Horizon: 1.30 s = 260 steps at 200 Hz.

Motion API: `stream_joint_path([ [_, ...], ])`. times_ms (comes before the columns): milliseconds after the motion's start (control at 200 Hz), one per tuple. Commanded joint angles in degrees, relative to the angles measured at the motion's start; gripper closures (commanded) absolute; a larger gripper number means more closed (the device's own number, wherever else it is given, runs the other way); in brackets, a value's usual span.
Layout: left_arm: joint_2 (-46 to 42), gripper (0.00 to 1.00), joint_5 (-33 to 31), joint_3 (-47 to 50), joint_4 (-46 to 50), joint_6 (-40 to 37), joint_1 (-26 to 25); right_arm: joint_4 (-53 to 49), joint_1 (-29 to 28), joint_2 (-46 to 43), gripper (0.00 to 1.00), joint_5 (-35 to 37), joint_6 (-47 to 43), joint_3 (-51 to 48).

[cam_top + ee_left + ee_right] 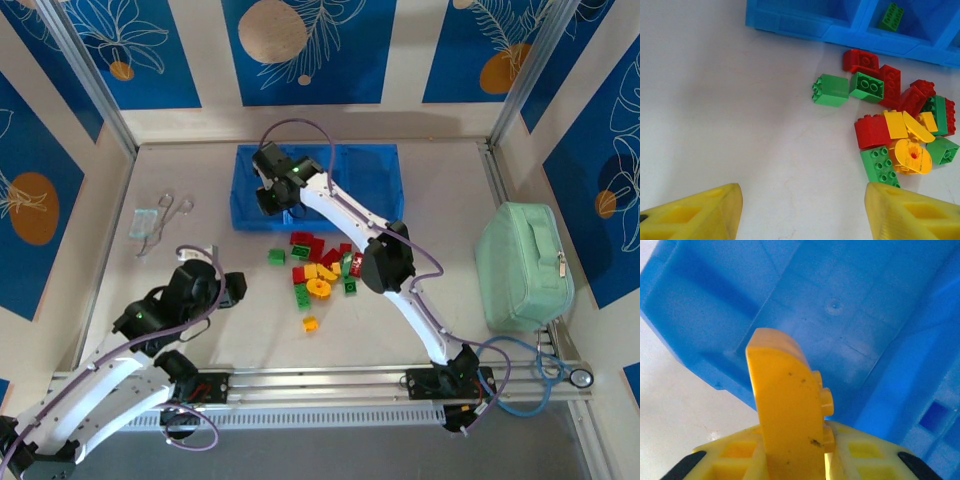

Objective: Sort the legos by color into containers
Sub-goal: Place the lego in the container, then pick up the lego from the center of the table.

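My right gripper (pixel 795 452) is shut on a yellow-orange curved lego (pixel 787 405), held upright above the floor of the blue tray's left container (pixel 840 305). From above, that gripper (pixel 272 195) hangs over the tray's (pixel 370 175) left end. Loose red, green and yellow-orange legos (pixel 320 272) lie heaped on the table in front of the tray. My left gripper (pixel 802 212) stands open above bare table, left of the heap (pixel 890 115), with nothing between its fingers (pixel 695 215). One green lego (pixel 891 16) lies in the middle container.
A mint-green zippered pouch (pixel 522 262) sits at the right side of the table. Small metal and clear items (pixel 160 220) lie at the left. A lone yellow-orange lego (pixel 310 323) lies nearer the arms' bases.
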<state>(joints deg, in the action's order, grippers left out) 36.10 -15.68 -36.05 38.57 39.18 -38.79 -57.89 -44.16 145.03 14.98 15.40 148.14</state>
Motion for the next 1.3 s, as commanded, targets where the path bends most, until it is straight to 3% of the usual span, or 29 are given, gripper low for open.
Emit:
stream_joint_path([
  [0,0.32,0.34,0.79,-0.86,0.98,0.83,-0.41,-0.19,0.33,-0.01,0.65,0.89,-0.48,3.15],
  [195,2.6,0.34,1.53,-1.44,-0.13,0.81,-1.06,-1.28,0.13,-3.6,0.44,2.15,-0.41,4.14],
  [405,6.22,0.34,1.97,-2.03,-2.57,0.57,-2.46,-0.95,-0.38,-12.37,0.42,2.37,-0.5,-1.29],
  [926,18.27,0.34,3.21,-4.04,-8.33,0.89,-8.97,14.94,2.08,-48.71,0.4,1.81,4.8,-53.35],
  [966,19.63,0.34,2.85,-4.57,-8.41,1.14,-9.9,16.57,2.72,-51.5,0.33,1.66,5.8,-57.98],
  [1046,22.68,0.34,2.24,-5.63,-9.04,1.75,-12.07,19.66,4.42,-56.17,0.3,0.12,8.01,-66.5],
  [1296,36.0,0.34,2.41,-10.16,-11.92,3.62,-19.33,21.34,7.48,-64.15,0.29,-0.54,11.47,-79.1],
])
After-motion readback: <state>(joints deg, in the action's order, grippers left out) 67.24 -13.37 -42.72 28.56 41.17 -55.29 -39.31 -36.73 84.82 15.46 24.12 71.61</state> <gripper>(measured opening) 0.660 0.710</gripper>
